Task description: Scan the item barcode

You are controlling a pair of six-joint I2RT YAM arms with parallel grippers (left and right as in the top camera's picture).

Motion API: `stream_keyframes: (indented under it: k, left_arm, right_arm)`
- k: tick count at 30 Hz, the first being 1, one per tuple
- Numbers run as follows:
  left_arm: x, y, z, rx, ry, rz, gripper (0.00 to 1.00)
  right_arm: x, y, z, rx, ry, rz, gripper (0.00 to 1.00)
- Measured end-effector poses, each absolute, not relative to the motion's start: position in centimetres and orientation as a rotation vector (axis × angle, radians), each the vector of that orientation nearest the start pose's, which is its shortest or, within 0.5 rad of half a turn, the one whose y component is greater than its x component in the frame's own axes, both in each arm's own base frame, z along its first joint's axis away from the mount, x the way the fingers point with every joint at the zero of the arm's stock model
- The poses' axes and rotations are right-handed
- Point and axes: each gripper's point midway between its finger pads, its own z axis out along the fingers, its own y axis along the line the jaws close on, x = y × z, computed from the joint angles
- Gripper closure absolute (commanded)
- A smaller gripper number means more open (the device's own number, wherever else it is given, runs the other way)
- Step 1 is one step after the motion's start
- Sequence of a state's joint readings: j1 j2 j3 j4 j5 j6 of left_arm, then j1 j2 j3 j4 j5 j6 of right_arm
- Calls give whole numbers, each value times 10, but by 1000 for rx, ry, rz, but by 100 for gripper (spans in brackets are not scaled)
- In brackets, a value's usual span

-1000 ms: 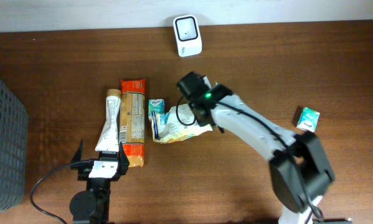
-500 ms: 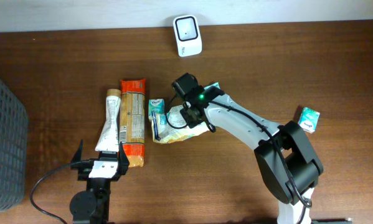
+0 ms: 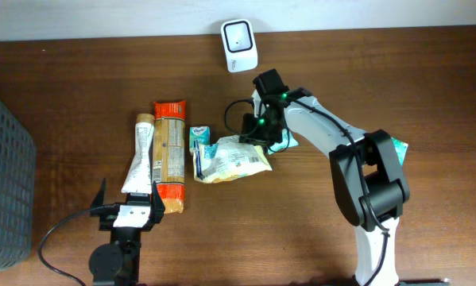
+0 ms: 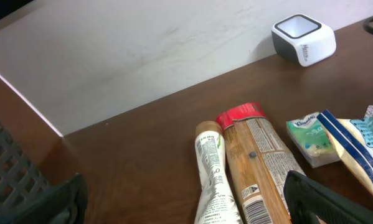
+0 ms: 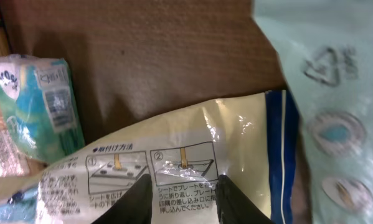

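Observation:
The white barcode scanner (image 3: 239, 45) (image 4: 303, 38) stands at the table's far edge. A pale-yellow printed bag (image 3: 230, 159) (image 5: 174, 155) lies flat at the table's middle. My right gripper (image 3: 259, 135) (image 5: 184, 199) points down onto the bag's right end. Its fingers stand partly apart, with the bag's printed face showing flat between them and running on under the tips. My left gripper (image 3: 128, 197) (image 4: 183, 205) hovers wide open and holds nothing, near the front edge by the lower ends of the tube and the packet.
A cream tube (image 3: 140, 155) (image 4: 210, 168) and an orange-brown packet (image 3: 171, 151) (image 4: 261, 155) lie side by side left of the bag. Between packet and bag sits a small teal tissue pack (image 3: 199, 137) (image 5: 40, 106). A teal box (image 3: 395, 149) lies far right, a grey basket (image 3: 3, 175) far left.
The right arm has turned its gripper and moved it slightly left, still over the bag's right end, and its jaws opened, then narrowed. The left arm has not moved.

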State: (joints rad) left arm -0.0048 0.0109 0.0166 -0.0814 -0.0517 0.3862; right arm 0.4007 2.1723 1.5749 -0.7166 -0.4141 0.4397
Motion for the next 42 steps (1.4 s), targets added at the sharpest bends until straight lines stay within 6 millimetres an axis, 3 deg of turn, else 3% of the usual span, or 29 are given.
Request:
stream_keyframes:
  k: [6,14,20,22,25,28,32,36,39,41,42]
  left_arm:
    - [246,8,159,283,1633,333,1]
    - [246,8,159,283,1632,333,1]
    - [246,8,159,283,1633,333,1]
    - [246,8,159,283,1633,333,1]
    - [246,8,159,283,1633,333,1]
    - [246,8,159,283,1633,333,1]
    - [246,8,159,283,1632,333,1]
    - [246,8,159,283,1633,333,1]
    - [246,8,159,283,1633,333,1]
    - [246,8,159,283,1633,333,1]
    - [246,8,159,283,1633,333,1]
  right_arm:
    - [397,188,14,218,3096,680,66]
    - [396,170,11,213,3119,628,67]
    - [394,135,22,182,3117,777,69]
    - [395,124,44,184,3078,816,59]
    - [410,97,79,222,2960,821,36]
    - [423,68,85,296,2894,810,30]
    - [426,71,60,295,2918,816,30]
    - [427,83,17,293,2971,835,30]
    - [436,96,18,233,2931,849,31]
    - [438,105,16,228,2930,845,45]
    - [438,109,15,236,2939,830,69]
